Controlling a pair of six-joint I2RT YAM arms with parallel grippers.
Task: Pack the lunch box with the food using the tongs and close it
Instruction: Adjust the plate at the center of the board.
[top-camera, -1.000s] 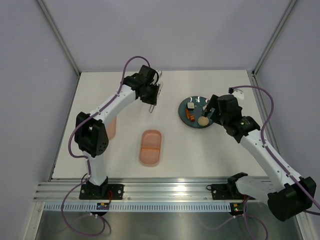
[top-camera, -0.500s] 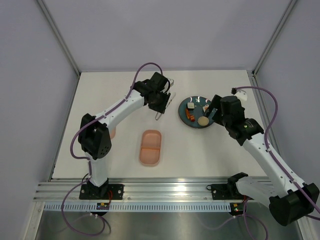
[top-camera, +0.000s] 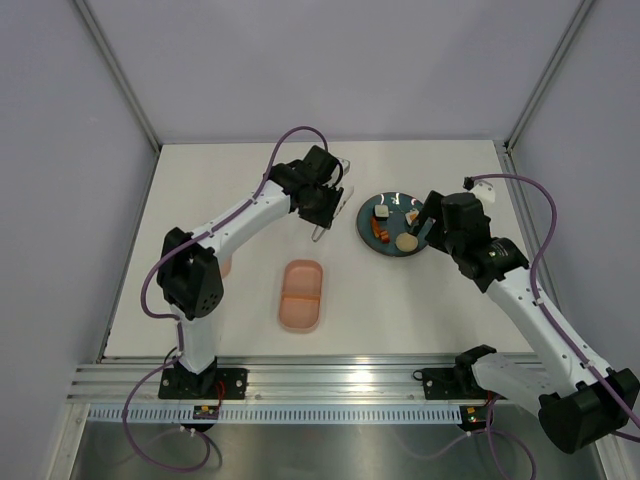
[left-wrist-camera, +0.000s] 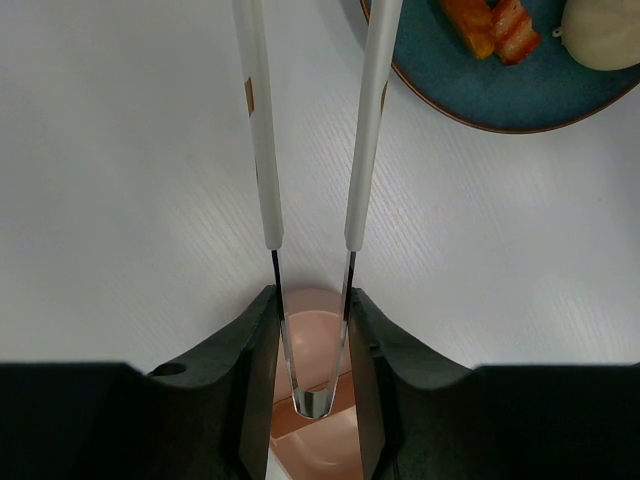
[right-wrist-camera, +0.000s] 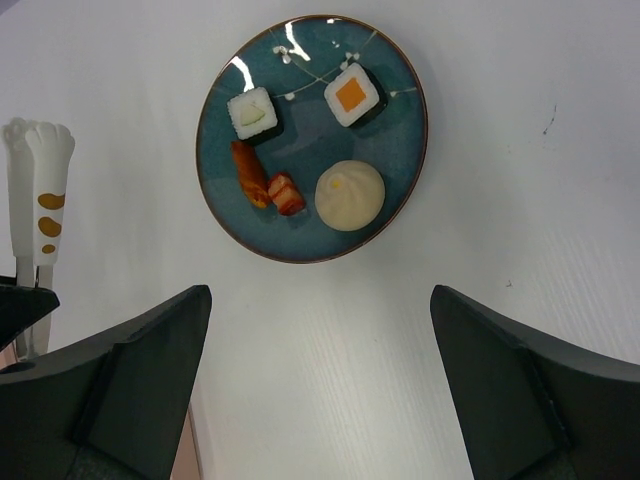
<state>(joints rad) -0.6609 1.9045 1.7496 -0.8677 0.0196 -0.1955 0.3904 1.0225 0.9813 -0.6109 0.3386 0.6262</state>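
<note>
Our left tool (left-wrist-camera: 312, 300) grips the tongs (left-wrist-camera: 262, 150) at their bend, tips near the teal plate (right-wrist-camera: 400, 150) holding the food (right-wrist-camera: 349, 195). Our right tool (right-wrist-camera: 318, 300) gapes wide above it. The lunch box (top-camera: 301, 295) lies open on the desk (top-camera: 420, 310).

Tongs (left-wrist-camera: 265, 150) and plate (left-wrist-camera: 470, 95) cut off by top edge; lunch box (left-wrist-camera: 312, 450) mostly behind fingers (left-wrist-camera: 225, 370)

Bright, even, diffuse light falls from above; shadows on the white table (top-camera: 400, 300) are faint and soft. Small white glare spots sit on the plate (right-wrist-camera: 300, 110) rim. In the left wrist view the tongs (left-wrist-camera: 362, 150) blur slightly at their bend, and the fingers (left-wrist-camera: 230, 380) of the left gripper (left-wrist-camera: 312, 300) are dark, nearly featureless.
</note>
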